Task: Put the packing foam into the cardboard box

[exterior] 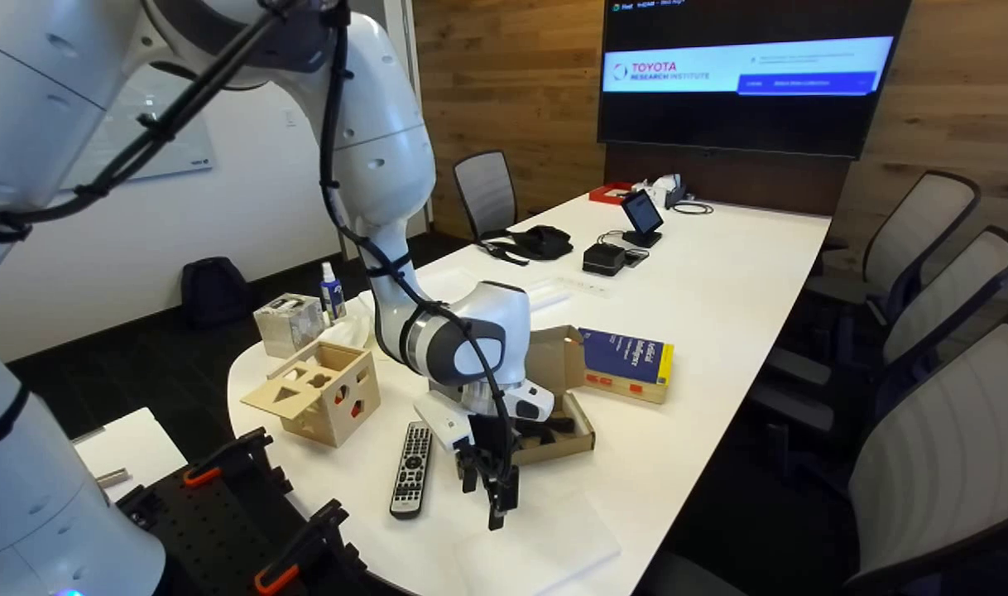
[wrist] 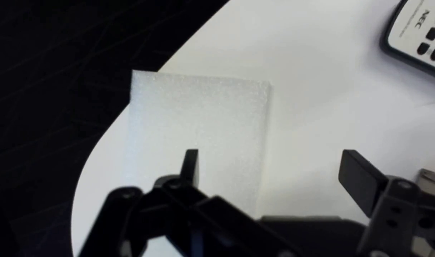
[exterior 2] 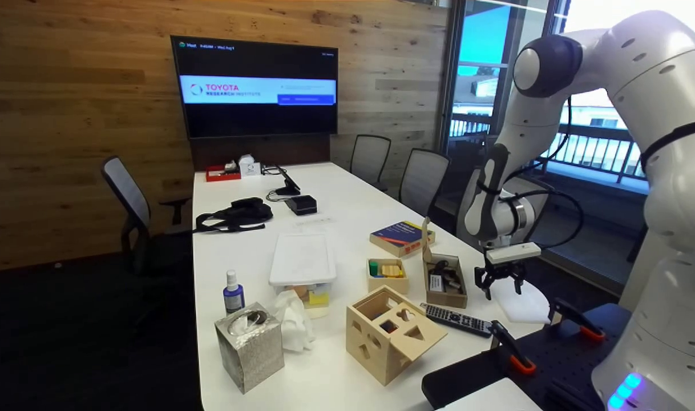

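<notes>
A long white table (exterior: 711,298), rounded at one end, runs toward a wood-panelled wall (exterior 2: 96,114) with a lit screen (exterior: 744,108) reading "TOYOTA RESEARCH INSTITUTE"; the floor (exterior 2: 125,331) is dark, and in an exterior view windows (exterior 2: 487,34) rise beyond the table, a balcony railing (exterior 2: 598,154) outside. Four mesh-backed chairs (exterior: 487,194) show in an exterior view, one along one long side of the table and three along the opposite. There is one foam (wrist: 203,121), lying flat on the table at the rounded end, one corner past the table's edge in the wrist view. There is one box (exterior: 558,447), open, its flap standing up and dark items inside, near the foam but apart from it. The one gripper (wrist: 274,171) is above the table, its two fingers (wrist: 360,178) spread wide; in the wrist view one overlaps the foam, the other the table top. Also on the table are one remote (exterior: 411,472), one wooden cube (exterior 2: 376,359), one book (exterior: 628,356), one tray of blocks (exterior 2: 390,283) just beside the box, one lidded bin (exterior 2: 302,257), one tissue box (exterior 2: 250,354), one spray bottle (exterior 2: 233,298), one black bag (exterior 2: 247,211), one tablet (exterior: 642,213) and one red tray (exterior 2: 225,176). Two orange-handled clamps (exterior 2: 521,365) sit on a black stand (exterior: 214,530) by the rounded end.
</notes>
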Robot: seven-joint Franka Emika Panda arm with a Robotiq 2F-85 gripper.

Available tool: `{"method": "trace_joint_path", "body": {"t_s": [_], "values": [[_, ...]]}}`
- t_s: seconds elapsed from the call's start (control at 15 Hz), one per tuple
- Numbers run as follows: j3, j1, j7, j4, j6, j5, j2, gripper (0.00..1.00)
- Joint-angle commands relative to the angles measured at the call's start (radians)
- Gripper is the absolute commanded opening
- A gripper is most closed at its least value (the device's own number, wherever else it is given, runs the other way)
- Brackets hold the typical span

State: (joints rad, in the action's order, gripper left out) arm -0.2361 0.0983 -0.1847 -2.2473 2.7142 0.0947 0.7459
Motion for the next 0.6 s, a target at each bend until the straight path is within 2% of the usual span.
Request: {"method": "trace_joint_path", "body": {"t_s": [0.0, 0.53], "values": [[-0.017, 0.000, -0.016, 0.061, 0.062, -0.038, 0.082, 1.00], [-0.042, 0.008, -0.013, 0.156, 0.050, -0.086, 0.181, 1.00]]}}
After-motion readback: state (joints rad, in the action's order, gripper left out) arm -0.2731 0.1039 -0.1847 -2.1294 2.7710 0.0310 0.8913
